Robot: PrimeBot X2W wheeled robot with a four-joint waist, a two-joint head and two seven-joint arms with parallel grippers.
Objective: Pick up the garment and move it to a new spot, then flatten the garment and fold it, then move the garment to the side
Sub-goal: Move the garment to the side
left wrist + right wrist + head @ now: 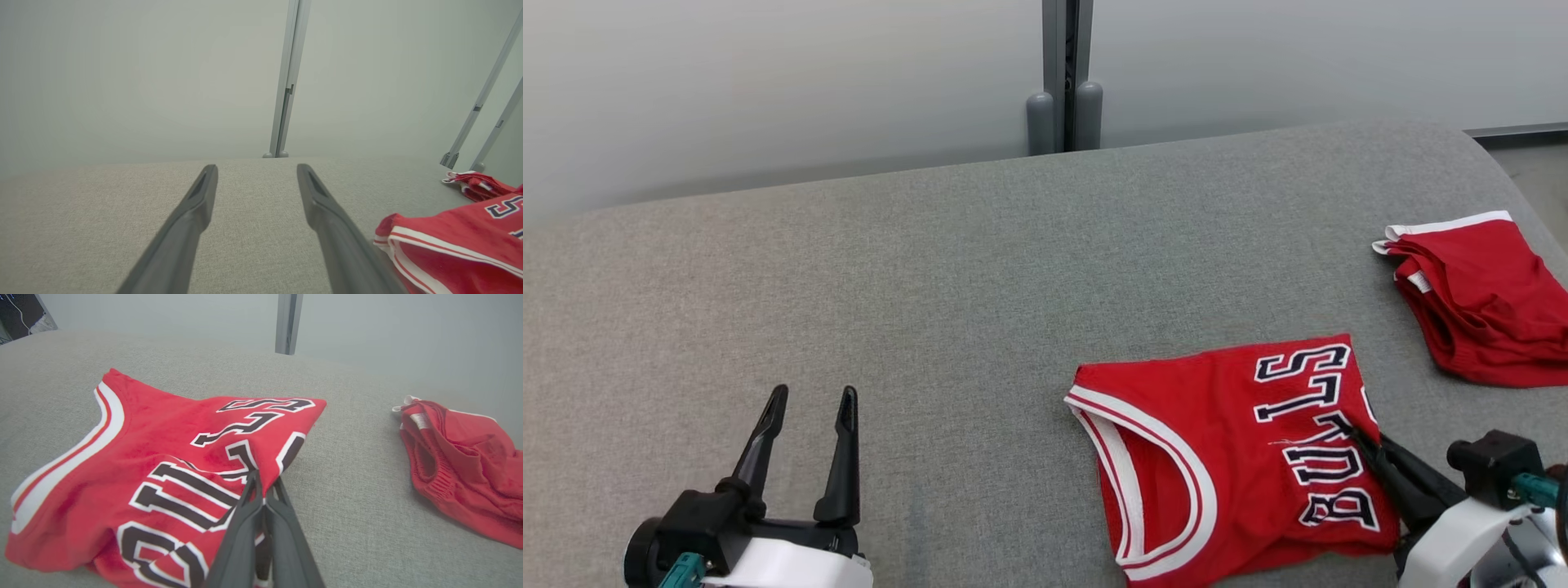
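Observation:
The garment (1225, 441) is a red jersey with white-trimmed armholes and dark lettering, lying folded on the grey table (931, 269) at the right front. My right gripper (1347, 426) is shut on the jersey's right edge beside the lettering. In the right wrist view the two fingers (249, 522) pinch a ridge of the garment (163, 449) at the right gripper (265, 479). My left gripper (809, 400) stands open at the lower left, well apart from the cloth and holding nothing. In the left wrist view the garment (449, 241) lies to the right of the left gripper (257, 171).
Red shorts (1486, 302) with white trim lie crumpled near the table's right edge, also seen as the shorts (461, 473) right of the jersey. A grey post (1066, 82) stands behind the table's far edge. Bare grey cloth stretches across the left and middle.

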